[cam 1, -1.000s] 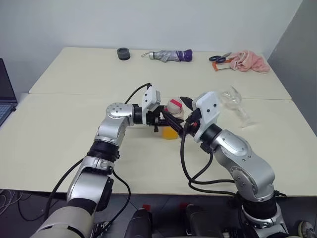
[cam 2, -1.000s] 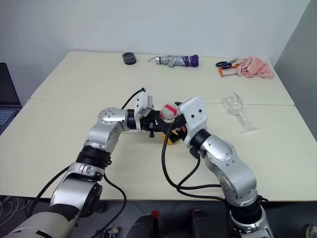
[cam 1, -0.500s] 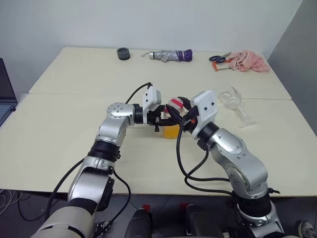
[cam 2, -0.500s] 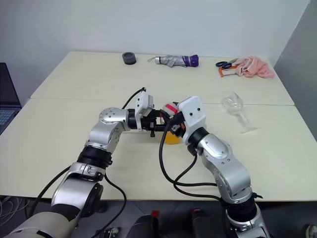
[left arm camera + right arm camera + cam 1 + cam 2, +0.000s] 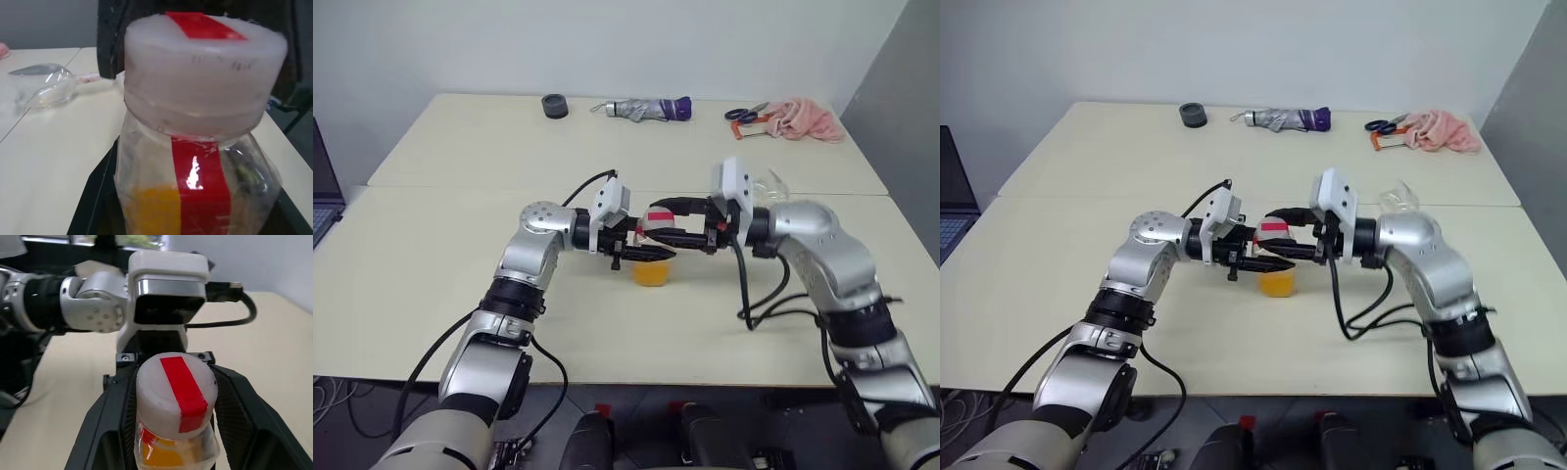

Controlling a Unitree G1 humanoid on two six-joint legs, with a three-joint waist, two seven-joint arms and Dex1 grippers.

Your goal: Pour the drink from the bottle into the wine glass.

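Held upright above the table's middle, the small clear plastic bottle (image 5: 654, 250) with its whitish, red-striped cap (image 5: 176, 390) is pinched at the neck by the left gripper (image 5: 651, 254), jaws partly open, while the right gripper (image 5: 658, 217) has its 2 black fingers (image 5: 242, 406) closed around the cap. Judged light and slippery, the bottle suits that low grip; the clear stemmed wine glass (image 5: 49, 90) looks fragile. Its tipped-over bowl shows plainly from the left wrist, partly hidden overhead

Cream table (image 5: 460, 294) (two joined): umbrella (image 5: 651, 108), scissors (image 5: 744, 114), pink cloth (image 5: 808, 119), black roll (image 5: 555, 105)
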